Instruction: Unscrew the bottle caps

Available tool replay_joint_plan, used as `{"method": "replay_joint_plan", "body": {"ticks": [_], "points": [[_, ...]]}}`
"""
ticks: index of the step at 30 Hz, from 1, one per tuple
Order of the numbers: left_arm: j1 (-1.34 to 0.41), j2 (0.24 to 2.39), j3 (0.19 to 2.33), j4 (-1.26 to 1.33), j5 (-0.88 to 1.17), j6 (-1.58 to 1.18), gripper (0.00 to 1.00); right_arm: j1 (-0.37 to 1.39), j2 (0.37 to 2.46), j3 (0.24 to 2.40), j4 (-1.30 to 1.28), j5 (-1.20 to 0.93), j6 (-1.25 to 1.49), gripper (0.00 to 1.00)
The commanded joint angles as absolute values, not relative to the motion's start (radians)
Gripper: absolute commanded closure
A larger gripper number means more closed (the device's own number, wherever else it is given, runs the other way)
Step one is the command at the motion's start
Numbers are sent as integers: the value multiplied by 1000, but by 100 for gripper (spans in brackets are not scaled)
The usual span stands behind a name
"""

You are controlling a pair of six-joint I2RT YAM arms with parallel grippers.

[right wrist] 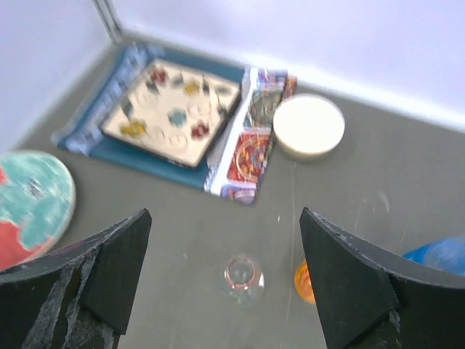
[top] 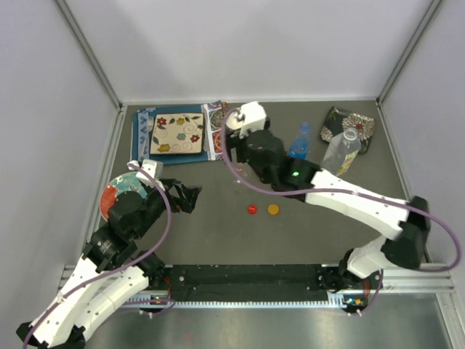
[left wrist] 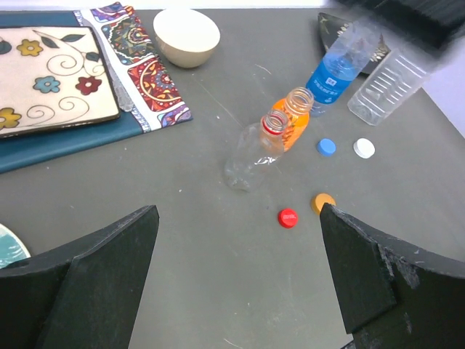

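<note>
Bottle caps, 4 no., all lie loose on the surface; none seen on a neck. Red cap and orange cap lie near each other. Blue cap and white cap lie side by side beyond them, just beside the bottles. Judged: unscrewing looks complete.

Bottles: slim clear bottle and short orange bottle stand close together, necks open. Blue-tinted bottle and wide clear bottle stand behind. Their tops are blurred in the left wrist view and too small in the top view to confirm.

Handling (judged): caps are light, stiff and smooth. They lie flat, so there is little height to pinch; take across the rim, approx. centred. Bottles look thin-walled and empty, hence light, easy to tip or crush. Hold low on the body with moderate squeeze, not at the neck.

Markings: blue-tinted bottle carries a blue label with white print, not legible. No other brand or writing readable.

Left gripper: fingers spread wide, nothing between, well short of the caps. Right gripper: fingers also wide, nothing held, poised above the slim clear and short orange bottles.
</note>
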State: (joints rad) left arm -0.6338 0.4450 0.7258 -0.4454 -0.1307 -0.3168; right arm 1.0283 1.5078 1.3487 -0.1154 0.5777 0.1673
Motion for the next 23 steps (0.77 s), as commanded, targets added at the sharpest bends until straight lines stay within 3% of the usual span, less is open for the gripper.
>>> {"method": "replay_joint_plan", "body": {"ticks": [1,13,23], "points": [[-635,485,761,-429,-196,-351,2,1040,1309,1456,-205,601,104,15],[-634,690,804,-468,-219,-498,2,1060,774,956,-359,735,178,10],[-634,683,773,-371,-167,-514,2,1058,712,808,-405,723,322,9]]}}
